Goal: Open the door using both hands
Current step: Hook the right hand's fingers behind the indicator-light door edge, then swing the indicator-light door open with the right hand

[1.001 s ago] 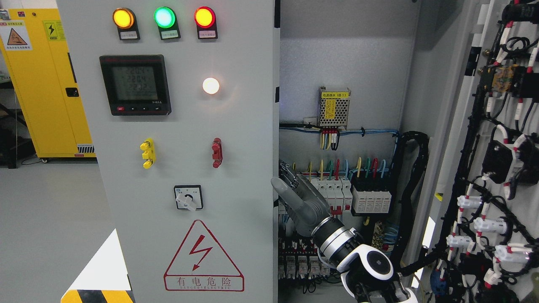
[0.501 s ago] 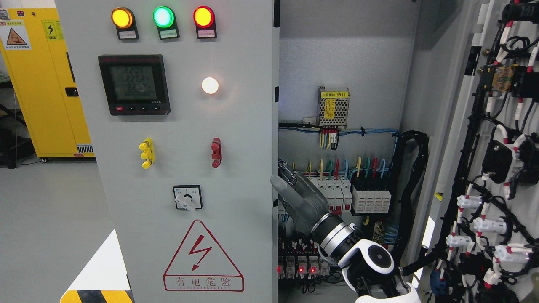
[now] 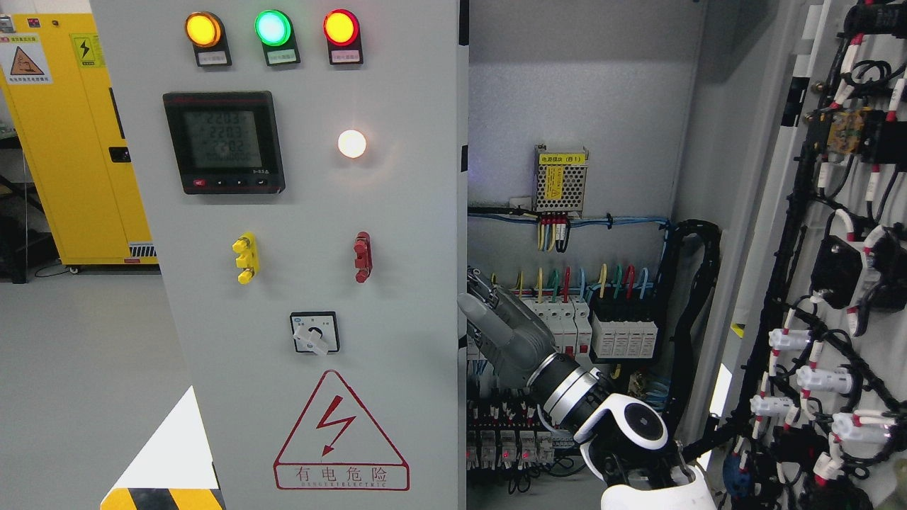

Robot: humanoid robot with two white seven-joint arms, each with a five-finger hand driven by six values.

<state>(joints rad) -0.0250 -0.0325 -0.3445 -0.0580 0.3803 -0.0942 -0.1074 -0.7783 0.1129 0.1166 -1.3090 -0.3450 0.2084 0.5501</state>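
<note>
The grey door carries three coloured indicator lamps, one white lamp, one meter, one rotary switch, and one warning triangle.

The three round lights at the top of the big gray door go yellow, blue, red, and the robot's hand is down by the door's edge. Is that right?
Almost. The head view shows the middle light is green, not blue. The yellow light and red light sit either side of it on the door, and the right hand is by the door's edge.
</note>
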